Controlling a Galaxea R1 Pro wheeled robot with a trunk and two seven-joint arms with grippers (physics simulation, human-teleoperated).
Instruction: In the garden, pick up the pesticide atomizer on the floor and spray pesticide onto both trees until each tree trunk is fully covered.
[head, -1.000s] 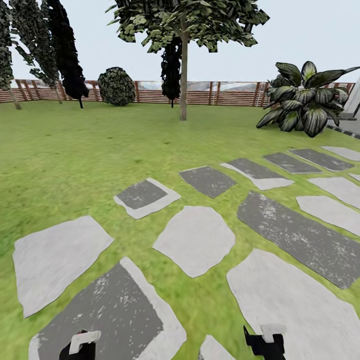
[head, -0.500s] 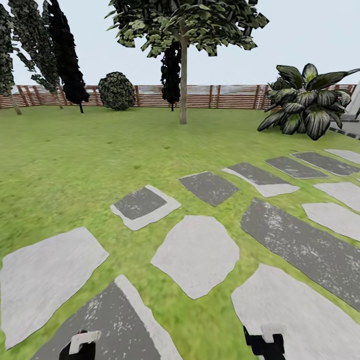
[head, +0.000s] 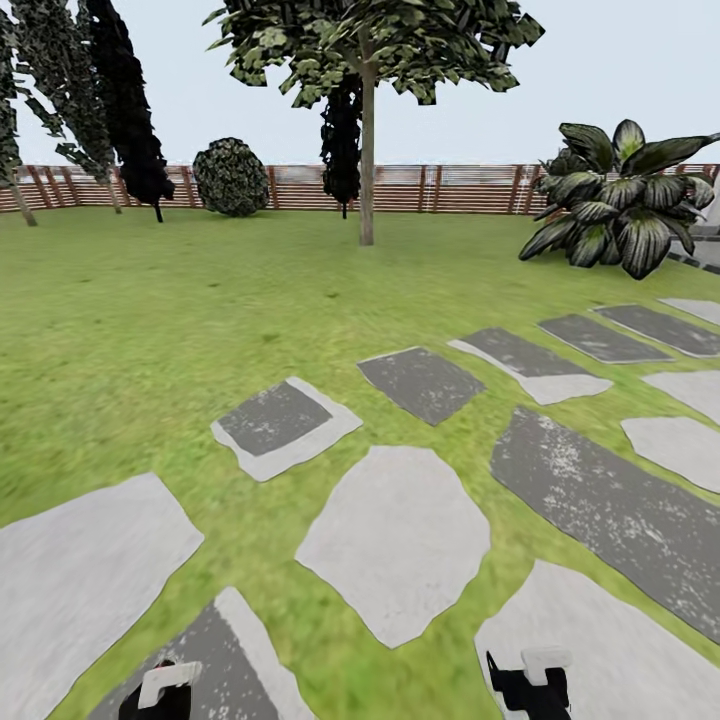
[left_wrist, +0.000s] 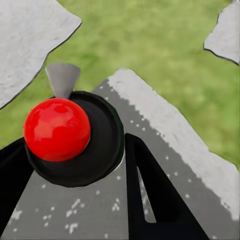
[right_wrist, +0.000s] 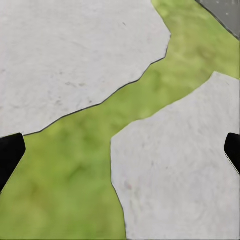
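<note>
Head view, setting: the garden (head: 170, 300), a wide green lawn closed off at the back by a reddish-brown slatted fence (head: 450, 188).
Head view, ground: grey stepping stones (head: 395, 540) spread across the near grass, some pale, some dark.
Head view, plants: a tree (head: 370, 40) with a broad leafy crown stands before the fence on a straight bare tree trunk (head: 367, 160); dark narrow trees (head: 125, 100) and a round bush (head: 231, 177) stand to its left, a broad-leaved plant (head: 620, 205) to its right.
Head view, arms: left gripper (head: 160, 690) and right gripper (head: 530, 685) sit at the bottom edge.
Left wrist view: the left gripper (left_wrist: 75, 145) has its fingers (left_wrist: 155, 200) clamped on the pesticide atomizer (left_wrist: 57, 129), which shows a red knob, a black cap and a grey nozzle above a dark stone; its contents cannot be seen.
Right wrist view: the right gripper (right_wrist: 120, 150) has its fingers (right_wrist: 9, 152) spread wide, with pale stones and grass between them.
</note>
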